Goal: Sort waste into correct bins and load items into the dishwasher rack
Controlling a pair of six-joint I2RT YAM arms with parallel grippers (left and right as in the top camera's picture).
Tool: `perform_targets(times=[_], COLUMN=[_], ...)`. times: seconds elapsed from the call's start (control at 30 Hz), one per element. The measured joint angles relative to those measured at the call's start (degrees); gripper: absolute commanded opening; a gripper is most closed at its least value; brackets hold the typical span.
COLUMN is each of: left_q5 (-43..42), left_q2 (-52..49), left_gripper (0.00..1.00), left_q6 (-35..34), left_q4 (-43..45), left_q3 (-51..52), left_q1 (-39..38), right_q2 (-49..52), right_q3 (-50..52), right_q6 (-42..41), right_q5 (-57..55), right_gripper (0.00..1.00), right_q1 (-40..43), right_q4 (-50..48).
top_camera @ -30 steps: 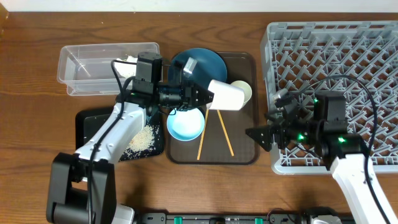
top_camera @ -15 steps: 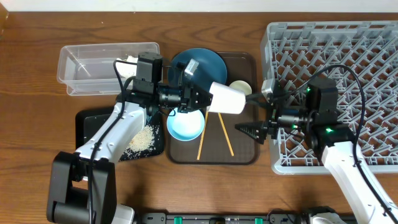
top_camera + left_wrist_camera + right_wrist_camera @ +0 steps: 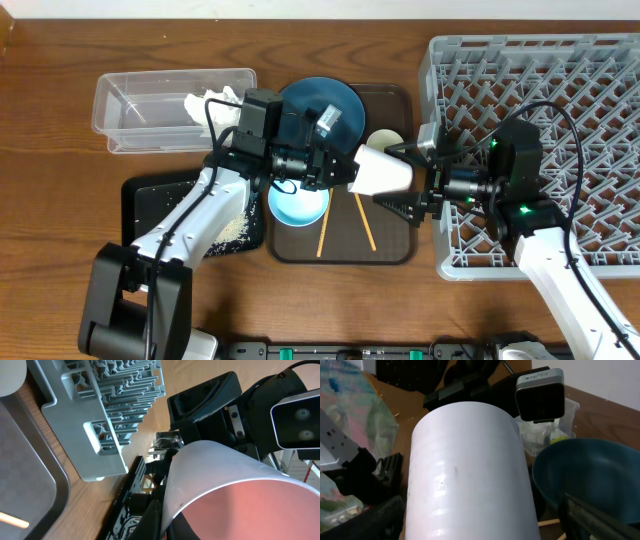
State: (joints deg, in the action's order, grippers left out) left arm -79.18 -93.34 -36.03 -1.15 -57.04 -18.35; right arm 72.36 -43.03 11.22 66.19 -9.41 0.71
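From overhead, the white cup lay on its side in the air above the brown serving tray, mouth to the left and base to the right. The left gripper was clamped on its rim. The right gripper had its jaws spread wide, one on either side of the cup's base end; contact could not be told. A second cup stood on the tray just beyond, with the dark-blue plate, the light-blue bowl and two chopsticks. The grey rack filled the right side. At far left sat the clear tub holding the napkin, and nearer, the black tray carried rice. The table was dark brown wood.

The left wrist view showed the cup close up, white outside and pink inside, with the rack and the tan table behind.

In the right wrist view, the cup filled the middle, plain white with a faint speck. The plate lay to the right, and a white wall rose beyond the table.
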Motion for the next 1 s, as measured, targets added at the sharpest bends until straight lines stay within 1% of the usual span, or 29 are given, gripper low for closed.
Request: perform_targets(times=[0.27,0.47,0.6,0.67,0.73,0.83,0.87,0.97,1.0], left_q5=[0.02,0.04,0.0,0.0,0.02,0.04,0.07,0.52,0.42], left_q2=[0.0,0.0,0.0,0.0,0.0,0.0,0.0,0.0,0.0], left_gripper=[0.06,0.07,0.15,0.21,0.22,0.19,0.11,0.06,0.06], left_q6=[-0.26,-0.46,-0.63,-0.92,-1.11,-1.01,-1.05,-0.87,-0.81], left_q4=[0.0,0.02,0.07,0.09,0.07,0.07,0.02,-0.11,-0.07], left_q3=[0.0,-0.02,-0.02,0.0,-0.02,0.0,-0.02,0.0,0.0], left_q1=[0.0,0.02,0.02,0.0,0.02,0.02,0.0,0.02,0.02], right_q2=[0.0,0.0,0.0,0.0,0.0,0.0,0.0,0.0,0.02], right_q3=[0.0,0.0,0.0,0.0,0.0,0.0,0.0,-0.02,-0.02], right_q6=[-0.42,-0.46,-0.46,-0.46,-0.46,-0.48,-0.44,-0.44,-0.46], right_q5=[0.07,0.55,0.63,0.63,0.63,0.63,0.66,0.94,0.85], right_gripper=[0.77,0.74,0.73,0.72,0.7,0.7,0.7,0.71,0.73], right_q1=[0.0,-0.04,-0.04,-0.04,-0.04,-0.04,-0.04,-0.04,-0.04], right_q4=[-0.04,0.04,0.17,0.35,0.37,0.83,1.22,2.05,2.4])
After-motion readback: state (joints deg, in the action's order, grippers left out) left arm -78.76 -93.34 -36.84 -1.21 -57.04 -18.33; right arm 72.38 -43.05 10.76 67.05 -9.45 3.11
